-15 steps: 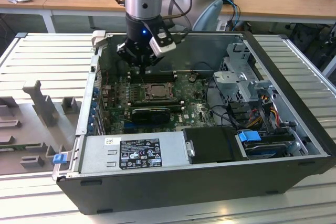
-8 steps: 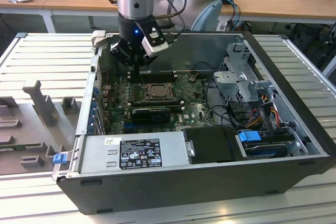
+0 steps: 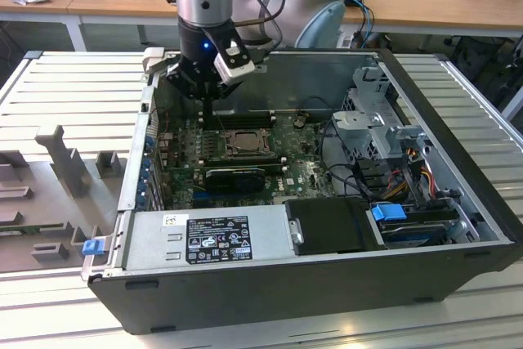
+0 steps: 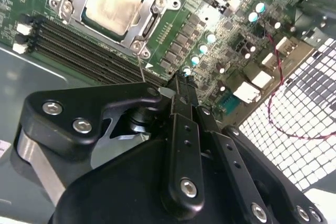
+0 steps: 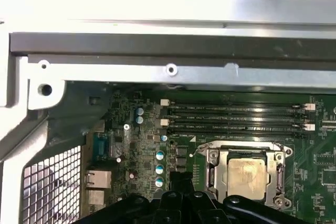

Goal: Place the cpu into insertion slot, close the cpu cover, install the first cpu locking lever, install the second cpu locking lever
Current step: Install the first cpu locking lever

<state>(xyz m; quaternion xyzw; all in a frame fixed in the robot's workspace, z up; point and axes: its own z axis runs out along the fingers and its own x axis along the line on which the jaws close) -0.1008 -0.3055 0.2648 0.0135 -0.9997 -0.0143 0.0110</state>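
In the exterior view the claw (image 3: 208, 114) hung inside the open computer case (image 3: 343, 284) over the green board (image 3: 306, 176). Its fingers were pressed together with nothing seen between them (both wrist views showed the same). The chip (image 3: 243, 144) sat in the socket (image 3: 224, 145), at about five o'clock from the claw, near it but apart. In the first wrist view the cover (image 5: 216, 174) lay flat, framing the chip's pale top. In the second wrist view a thin wire lever (image 4: 140, 67) ran from the socket's corner toward the claw; contact could not be told.
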